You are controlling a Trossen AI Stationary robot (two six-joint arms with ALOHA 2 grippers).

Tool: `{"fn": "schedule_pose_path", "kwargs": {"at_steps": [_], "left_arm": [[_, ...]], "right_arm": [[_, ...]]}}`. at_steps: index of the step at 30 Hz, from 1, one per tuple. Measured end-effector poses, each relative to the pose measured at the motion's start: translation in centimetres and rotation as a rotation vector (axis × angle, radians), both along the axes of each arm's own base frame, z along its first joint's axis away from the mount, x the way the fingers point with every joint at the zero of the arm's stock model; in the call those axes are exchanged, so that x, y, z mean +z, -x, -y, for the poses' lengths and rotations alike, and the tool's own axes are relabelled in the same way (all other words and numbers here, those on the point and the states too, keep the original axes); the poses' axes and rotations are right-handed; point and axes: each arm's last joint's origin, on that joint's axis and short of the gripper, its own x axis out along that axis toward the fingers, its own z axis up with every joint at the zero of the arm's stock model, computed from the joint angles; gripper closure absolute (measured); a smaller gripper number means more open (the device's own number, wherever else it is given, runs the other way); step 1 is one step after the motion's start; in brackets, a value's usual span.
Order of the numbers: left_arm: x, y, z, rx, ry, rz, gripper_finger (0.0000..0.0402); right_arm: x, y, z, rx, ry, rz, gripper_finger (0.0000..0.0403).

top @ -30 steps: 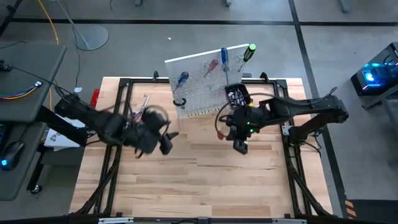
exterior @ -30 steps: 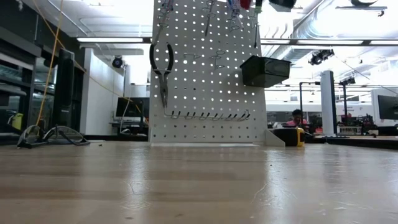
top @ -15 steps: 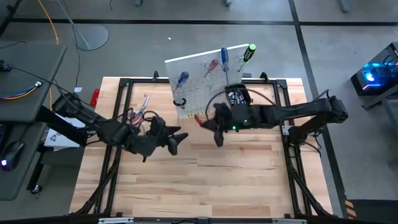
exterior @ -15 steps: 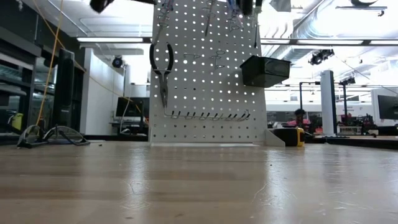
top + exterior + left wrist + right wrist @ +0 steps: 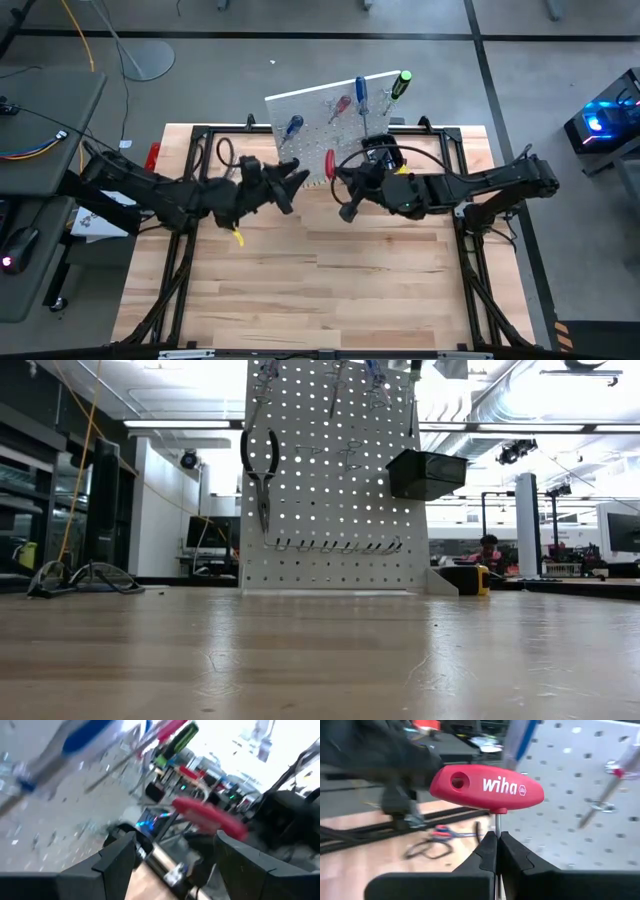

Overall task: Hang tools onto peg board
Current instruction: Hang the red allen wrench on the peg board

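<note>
Task partly done: several tools hung, one carried, some left on the table.

Left gripper [image 5: 290, 180] is seen spread, grasping nothing, near the white perforated peg board [image 5: 320, 110]; pliers [image 5: 262, 475] hang on it, beside plastic-handled screwdrivers [image 5: 361, 95]; right gripper [image 5: 496, 845] is clenched on the thin steel shank of a smooth red T-handle driver [image 5: 487, 785], just before the board; red-handled scissors [image 5: 447, 832] lie unhung.

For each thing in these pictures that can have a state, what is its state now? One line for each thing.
Right gripper: shut on the red T-handle tool, held near the peg board.
Left gripper: open, empty, close to the board.
Pliers: hanging on the board.
Blue screwdriver: hanging.
Green-black screwdriver: hanging.
Black bin: attached to the board.
Scissors: lying on the table.
</note>
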Motion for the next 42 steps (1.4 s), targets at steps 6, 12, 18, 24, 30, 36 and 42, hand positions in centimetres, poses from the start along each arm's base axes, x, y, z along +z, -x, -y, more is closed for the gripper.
{"fn": "schedule_pose_path", "kwargs": {"at_steps": [6, 12, 18, 24, 30, 36, 42], "left_arm": [[0.5, -0.1, -0.5, 0.003, 0.004, 0.047, 0.0156], [-0.2, -0.9, -0.5, 0.020, 0.001, 0.029, 0.0156], [-0.7, -1.5, -0.9, 0.020, 0.073, 0.069, 0.0156], [-1.4, -2.3, -1.0, -0.061, 0.150, 0.094, 0.0156], [-2.1, -2.4, -1.1, -0.097, 0.198, 0.058, 0.0156], [-2.7, -2.5, -1.0, -0.130, 0.294, 0.049, 0.0160], [-3.4, -2.5, -1.4, -0.146, 0.393, 0.027, 0.0190]], "right_arm": [[-1.2, -1.2, 0.2, -0.122, 0.151, -0.085, 0.0403], [-2.2, -2.5, 0.0, -0.080, 0.315, -0.199, 0.0403], [-2.5, -2.7, -0.6, 0.072, 0.500, -0.336, 0.0403], [-2.8, -2.7, -0.7, 0.147, 0.588, -0.418, 0.0403], [-3.2, -2.6, -0.6, 0.173, 0.606, -0.462, 0.0403], [-3.2, -2.6, -0.6, 0.175, 0.606, -0.463, 0.0403], [-3.2, -2.6, -0.6, 0.184, 0.612, -0.469, 0.0403]]}}
